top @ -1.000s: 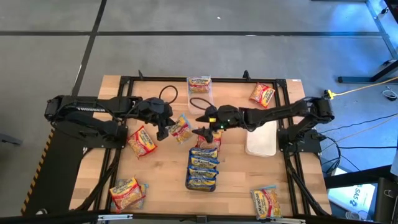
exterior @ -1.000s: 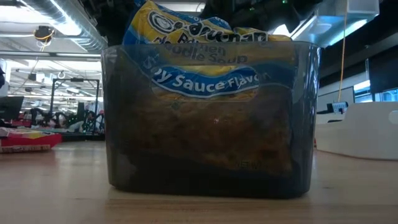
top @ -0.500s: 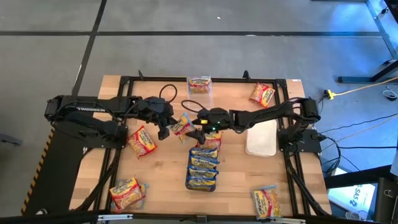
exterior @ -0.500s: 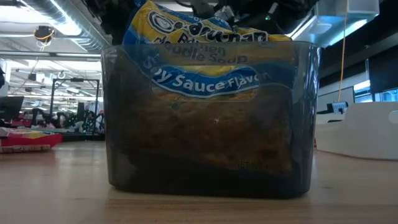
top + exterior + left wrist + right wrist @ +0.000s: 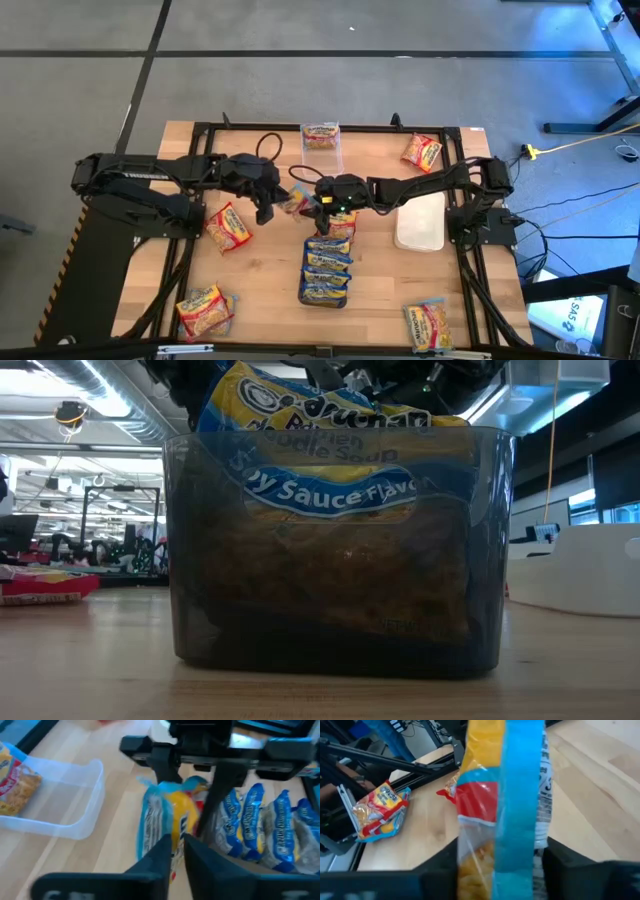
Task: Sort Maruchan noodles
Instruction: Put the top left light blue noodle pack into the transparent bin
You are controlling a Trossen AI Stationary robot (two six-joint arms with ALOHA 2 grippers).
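Over mid-counter (image 5: 250,270) a noodle packet (image 5: 295,201) passes between hands, the left hand (image 5: 266,207) nipping its edge, the right hand (image 5: 318,205) straddling it, jaws not visibly shut; if left lets go early, it could drop short of the bin (image 5: 324,292).

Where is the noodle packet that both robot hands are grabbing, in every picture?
High view: handed-over packet mid-table, between left gripper and right gripper.
Low view: not in it.
Left wrist view: upright in the middle.
Right wrist view: edge-on, filling the centre.
Shared landmark: blue packets in the dark tray.
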